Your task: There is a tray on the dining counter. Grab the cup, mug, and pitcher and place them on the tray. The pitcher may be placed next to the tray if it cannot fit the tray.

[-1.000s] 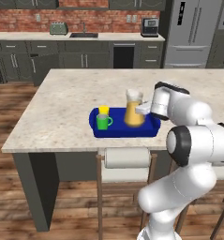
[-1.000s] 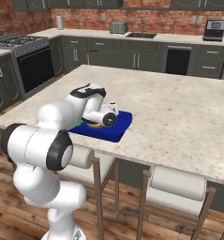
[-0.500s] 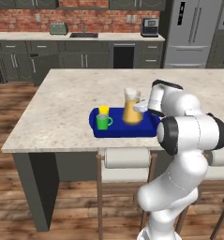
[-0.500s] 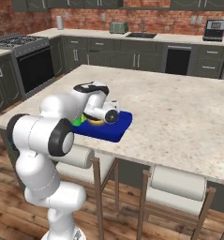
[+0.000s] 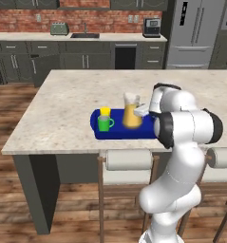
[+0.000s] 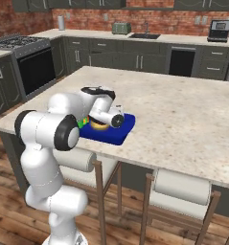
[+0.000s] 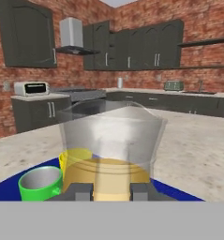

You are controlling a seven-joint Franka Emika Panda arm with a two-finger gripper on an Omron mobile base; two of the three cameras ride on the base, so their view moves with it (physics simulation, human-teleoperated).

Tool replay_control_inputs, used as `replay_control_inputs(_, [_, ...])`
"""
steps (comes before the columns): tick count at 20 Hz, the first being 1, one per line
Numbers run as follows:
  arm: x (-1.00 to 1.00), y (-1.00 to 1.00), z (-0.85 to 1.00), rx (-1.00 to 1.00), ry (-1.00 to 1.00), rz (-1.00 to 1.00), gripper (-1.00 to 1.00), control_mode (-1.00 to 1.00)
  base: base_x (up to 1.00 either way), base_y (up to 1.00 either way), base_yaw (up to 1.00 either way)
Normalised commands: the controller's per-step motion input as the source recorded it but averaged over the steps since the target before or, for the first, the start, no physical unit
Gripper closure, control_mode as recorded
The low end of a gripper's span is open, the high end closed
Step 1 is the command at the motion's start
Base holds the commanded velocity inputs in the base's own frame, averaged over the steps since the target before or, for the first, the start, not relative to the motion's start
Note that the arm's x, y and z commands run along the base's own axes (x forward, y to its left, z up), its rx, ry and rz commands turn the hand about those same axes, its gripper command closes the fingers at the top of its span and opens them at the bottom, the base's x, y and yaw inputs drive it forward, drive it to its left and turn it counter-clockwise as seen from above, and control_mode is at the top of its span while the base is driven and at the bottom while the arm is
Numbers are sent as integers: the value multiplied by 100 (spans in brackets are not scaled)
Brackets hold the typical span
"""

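Blue tray (image 5: 122,132) sits near the front edge of the speckled beige worktop (image 5: 72,99), and all three vessels stand on it: yellow cup (image 5: 105,112) at the back left, green mug (image 5: 104,124) just in front of it, glass pitcher (image 5: 131,111) of amber liquid to their right. The gripper (image 7: 111,191) is at the pitcher's side, jaws narrow, their tips (image 7: 81,191) on either side of the glass.

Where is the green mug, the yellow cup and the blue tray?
green mug (image 5: 104,124), left base view, on its side wall.
yellow cup (image 5: 105,111), left base view, on its rim.
blue tray (image 6: 120,133), right base view, on its bare corner.
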Motion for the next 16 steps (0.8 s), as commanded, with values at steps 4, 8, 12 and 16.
replay_control_inputs(4, [14, 0, -23, 0, 0, 6, 100, -100, 0, 0, 0])
replay_control_inputs(8, [22, -2, -7, 0, 0, 3, 100, -100, 0, 0, 0])
replay_control_inputs(12, [35, -13, 0, 0, 0, 0, 100, -100, 0, 0, 0])
replay_control_inputs(16, [41, -11, 0, 0, 0, 0, 100, -100, 0, 0, 0])
